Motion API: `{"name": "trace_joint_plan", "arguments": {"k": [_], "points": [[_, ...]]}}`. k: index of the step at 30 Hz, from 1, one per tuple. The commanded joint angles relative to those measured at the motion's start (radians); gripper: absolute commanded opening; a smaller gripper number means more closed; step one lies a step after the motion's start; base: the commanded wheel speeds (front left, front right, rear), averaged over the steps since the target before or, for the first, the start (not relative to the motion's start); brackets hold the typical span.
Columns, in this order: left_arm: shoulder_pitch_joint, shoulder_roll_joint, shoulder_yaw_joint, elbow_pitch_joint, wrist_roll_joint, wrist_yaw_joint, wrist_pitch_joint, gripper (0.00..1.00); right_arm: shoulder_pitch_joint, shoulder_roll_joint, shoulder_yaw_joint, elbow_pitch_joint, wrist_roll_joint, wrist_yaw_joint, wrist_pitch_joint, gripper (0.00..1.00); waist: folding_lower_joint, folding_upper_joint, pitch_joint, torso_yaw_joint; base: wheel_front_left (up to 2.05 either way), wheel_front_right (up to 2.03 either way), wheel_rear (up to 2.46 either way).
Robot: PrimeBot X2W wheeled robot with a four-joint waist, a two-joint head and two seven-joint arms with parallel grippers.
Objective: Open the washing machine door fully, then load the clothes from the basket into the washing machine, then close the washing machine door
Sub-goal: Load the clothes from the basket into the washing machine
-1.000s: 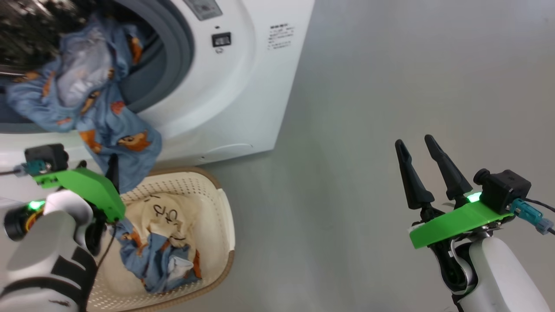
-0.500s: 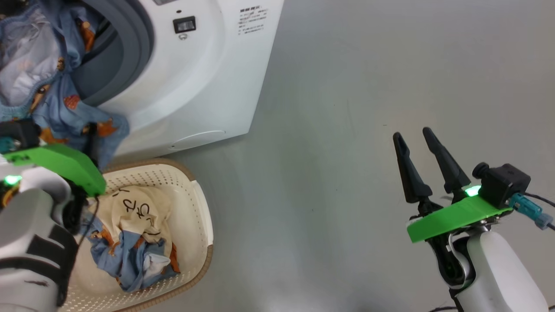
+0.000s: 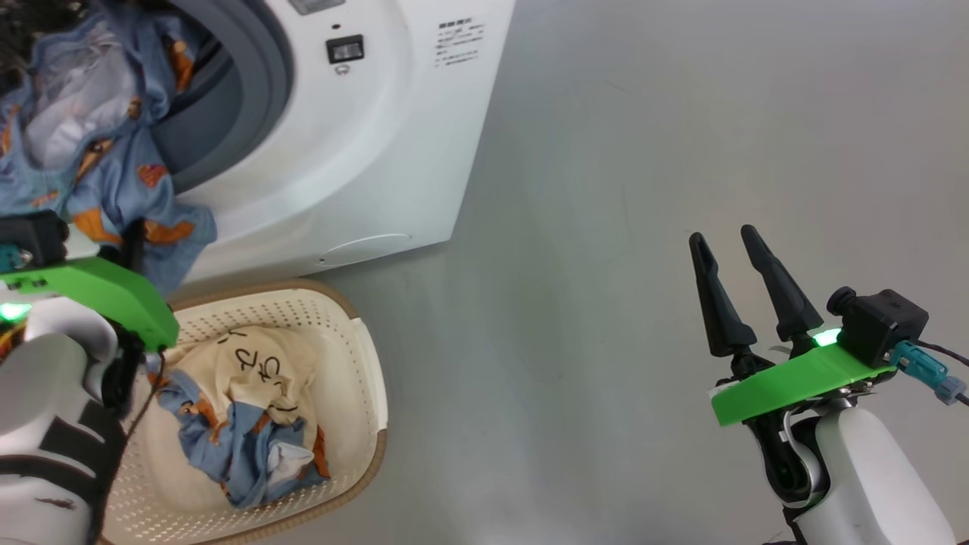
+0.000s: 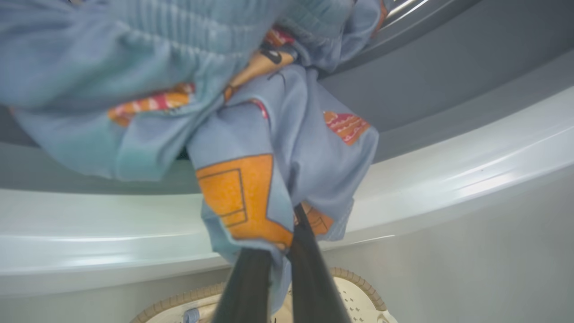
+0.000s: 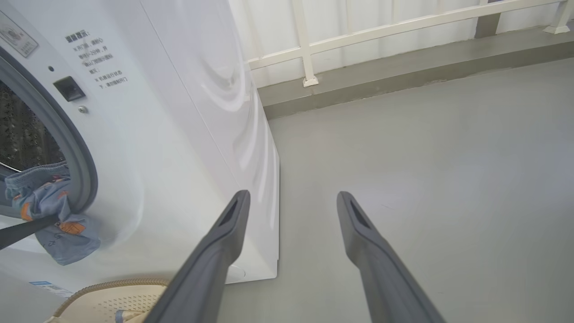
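Light blue clothes [image 3: 113, 174] with orange prints hang from the washing machine [image 3: 363, 151] mouth. Left wrist view shows the left claw [image 4: 280, 233] pinched shut on their hem; head view shows more in the basket [image 3: 375, 424], right claw [image 3: 723, 235] spread empty.

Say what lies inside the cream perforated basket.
A cream cloth with dark writing and crumpled light blue printed fabric. The left arm covers the basket's left side; anything underneath is hidden.
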Motion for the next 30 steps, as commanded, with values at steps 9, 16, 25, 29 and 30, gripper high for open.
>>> {"name": "trace_joint_plan", "arguments": {"k": [9,16,25,29,30], "points": [[-0.060,0.104,0.060,-0.146,0.025,0.017,-0.022,0.00,0.027,0.013,0.021,-0.028,-0.010,0.008,-0.008,1.00,0.0000,0.0000,0.008,0.012,0.00,0.00,0.00],[-0.145,0.150,0.093,-0.173,0.028,0.055,-0.001,0.00,0.021,0.018,0.018,-0.033,-0.006,0.008,-0.008,1.00,0.0000,0.0000,0.048,-0.024,0.00,0.00,0.00],[-0.333,0.201,0.060,-0.078,0.076,0.072,0.071,0.00,-0.006,0.038,0.026,-0.045,-0.006,0.008,-0.008,1.00,0.0000,0.0000,0.134,-0.087,0.00,0.00,0.00],[-0.408,0.220,0.031,-0.044,0.110,0.070,0.096,0.00,-0.014,0.049,0.026,-0.047,-0.004,0.008,-0.008,1.00,0.0000,0.0000,0.162,-0.114,0.00,0.00,0.00],[-0.426,0.225,0.024,-0.034,0.117,0.070,0.106,0.00,-0.016,0.051,0.026,-0.048,-0.003,0.008,-0.008,1.00,0.0000,0.0000,0.167,-0.120,0.00,0.00,0.00]]}}
